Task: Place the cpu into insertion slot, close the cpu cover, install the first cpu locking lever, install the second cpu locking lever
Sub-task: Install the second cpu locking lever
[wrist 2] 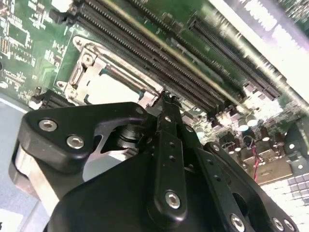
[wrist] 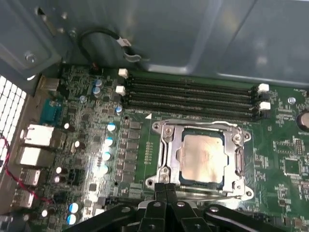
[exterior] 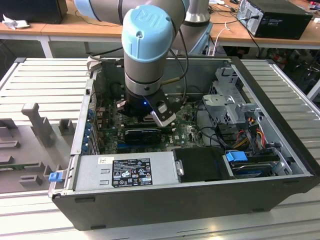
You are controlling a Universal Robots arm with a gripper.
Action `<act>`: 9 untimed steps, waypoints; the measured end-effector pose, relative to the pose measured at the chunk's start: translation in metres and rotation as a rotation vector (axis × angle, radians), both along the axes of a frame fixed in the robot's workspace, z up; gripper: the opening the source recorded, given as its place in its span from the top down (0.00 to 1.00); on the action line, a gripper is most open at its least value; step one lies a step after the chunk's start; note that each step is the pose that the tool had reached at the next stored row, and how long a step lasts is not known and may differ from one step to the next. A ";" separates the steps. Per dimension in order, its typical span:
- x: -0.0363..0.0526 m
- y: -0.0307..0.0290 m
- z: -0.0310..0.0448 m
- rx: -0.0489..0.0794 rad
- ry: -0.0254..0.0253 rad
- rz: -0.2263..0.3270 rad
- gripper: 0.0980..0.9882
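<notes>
Chip seated, frame down over it, my fingers pressed together.

The cpu (wrist: 202, 157) lies in the insertion slot (wrist: 227, 180), with the cpu cover (wrist: 170, 152) flat around it. My gripper (wrist: 165, 189) sits at the cover's six o'clock edge, fingers (wrist: 159, 193) together, holding nothing. Memory slots (wrist: 193, 99) run at twelve o'clock, inside the computer case (exterior: 280, 185).

The arm (exterior: 150, 55) is seen in the exterior view reaching steeply downward, its pale blue joint cap uppermost and the black wrist below. The gripper (wrist: 166, 188) is pointed down at a slight tilt, and in both wrist views its jaws are pressed together at the tips, with nothing held between them.
</notes>
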State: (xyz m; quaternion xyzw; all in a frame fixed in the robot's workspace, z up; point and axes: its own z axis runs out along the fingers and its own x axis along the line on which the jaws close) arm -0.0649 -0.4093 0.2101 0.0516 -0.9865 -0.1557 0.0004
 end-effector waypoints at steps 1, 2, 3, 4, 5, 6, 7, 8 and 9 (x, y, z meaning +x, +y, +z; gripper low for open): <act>0.0000 -0.0012 -0.0003 0.000 0.0000 0.000 0.99; -0.0001 -0.0033 -0.0010 0.001 0.0000 0.000 0.99; -0.0004 -0.0051 -0.0014 0.002 -0.0001 0.000 0.99; -0.0014 -0.0072 -0.0019 0.006 0.0000 0.000 0.99; -0.0036 -0.0079 -0.0046 0.011 -0.0001 0.000 0.99; -0.0057 -0.0080 -0.0071 0.012 0.0000 0.000 0.99; -0.0077 -0.0081 -0.0090 0.014 0.0000 0.000 0.99; -0.0087 -0.0080 -0.0121 0.016 0.0000 0.000 0.99; -0.0088 -0.0080 -0.0132 0.017 0.0000 0.000 0.99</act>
